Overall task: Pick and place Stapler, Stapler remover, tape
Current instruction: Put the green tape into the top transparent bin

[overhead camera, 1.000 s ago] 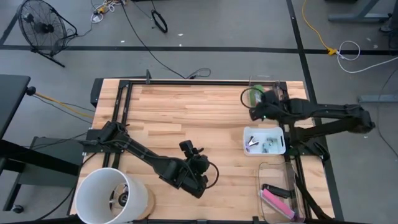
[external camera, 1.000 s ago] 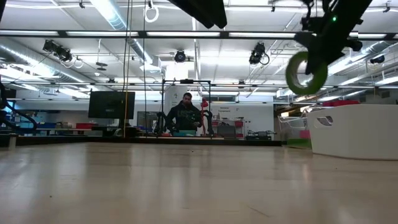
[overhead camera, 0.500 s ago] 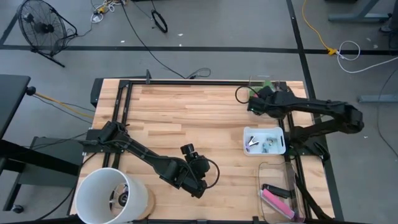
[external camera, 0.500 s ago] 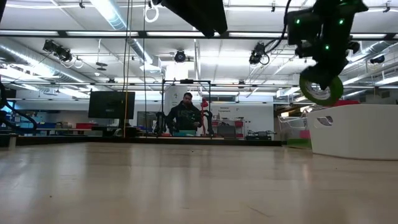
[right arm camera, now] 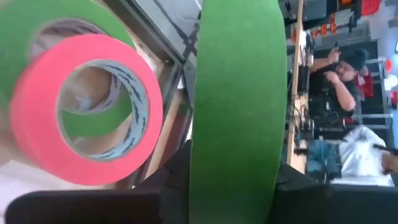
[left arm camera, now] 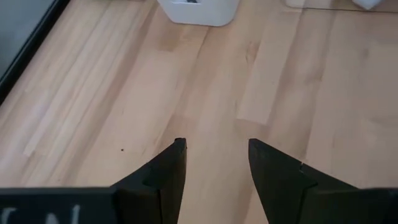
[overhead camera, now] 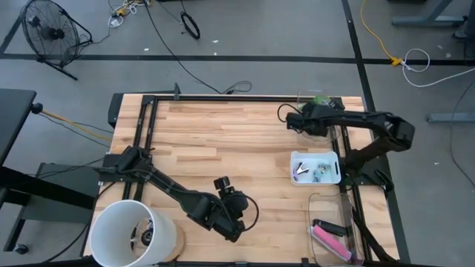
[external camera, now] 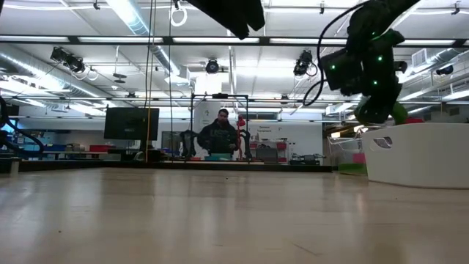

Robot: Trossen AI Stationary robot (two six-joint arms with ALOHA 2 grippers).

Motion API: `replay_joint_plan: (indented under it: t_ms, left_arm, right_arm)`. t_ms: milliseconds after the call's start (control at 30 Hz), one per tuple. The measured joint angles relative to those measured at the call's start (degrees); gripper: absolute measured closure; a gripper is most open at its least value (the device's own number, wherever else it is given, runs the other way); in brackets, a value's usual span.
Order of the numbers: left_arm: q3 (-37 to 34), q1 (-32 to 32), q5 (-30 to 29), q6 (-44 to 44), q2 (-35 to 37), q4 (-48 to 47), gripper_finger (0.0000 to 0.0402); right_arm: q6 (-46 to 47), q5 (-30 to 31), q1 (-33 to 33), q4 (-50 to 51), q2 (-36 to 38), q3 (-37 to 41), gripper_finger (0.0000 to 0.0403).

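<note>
The right gripper hung over the table's far right corner, above a clear bin; its fingers were clamped on a green tape roll held edge-on; in the low view that roll showed only as a green sliver behind the gripper, raised off the table. Just past it in the right wrist view lay a red-pink roll resting partly over another green roll. The left gripper hovered over the near middle of the table, well apart from the tape; its fingers stood parted over bare wood with nothing between them. A white tray sat near the right edge; nearer still, another clear bin held a pink item.
</note>
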State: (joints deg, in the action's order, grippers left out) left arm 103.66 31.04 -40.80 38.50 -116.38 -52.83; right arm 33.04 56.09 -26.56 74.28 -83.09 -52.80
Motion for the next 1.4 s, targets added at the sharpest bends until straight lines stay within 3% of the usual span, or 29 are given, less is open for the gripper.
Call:
replay_joint_plan:
  t_ms: [333,700,967,1067,1200,1400]
  left_arm:
    - [-0.02,1.1,0.14,-0.02,0.0,0.49,0.0225]
    - [-0.02,1.1,0.16,-0.02,-0.02,0.58,0.0225]
    - [-0.02,1.08,0.16,-0.13,-0.02,0.56,0.0225]
    - [-0.02,1.06,0.16,-0.13,-0.02,0.56,0.0225]
    - [-0.02,1.07,0.15,-0.17,-0.02,0.56,0.0225]
    - [-0.02,0.87,-0.47,-0.25,-0.02,0.54,0.0225]
  right_arm:
    - [-6.24,-2.91,-4.32,-8.31,-2.05,0.0,0.0313]
    - [-7.01,-7.69,-8.58,-8.34,-2.05,0.0,0.0312]
    - [-8.84,-12.04,-8.66,-10.14,-2.03,0.0,0.0167]
    - [-9.0,-12.47,-8.62,-10.21,-2.03,0.0,0.0131]
    - [-8.81,-13.87,-8.51,-10.03,-2.01,0.0,0.012]
    - [-9.95,-14.65,-6.77,-7.61,-0.81,0.0,0.0138]
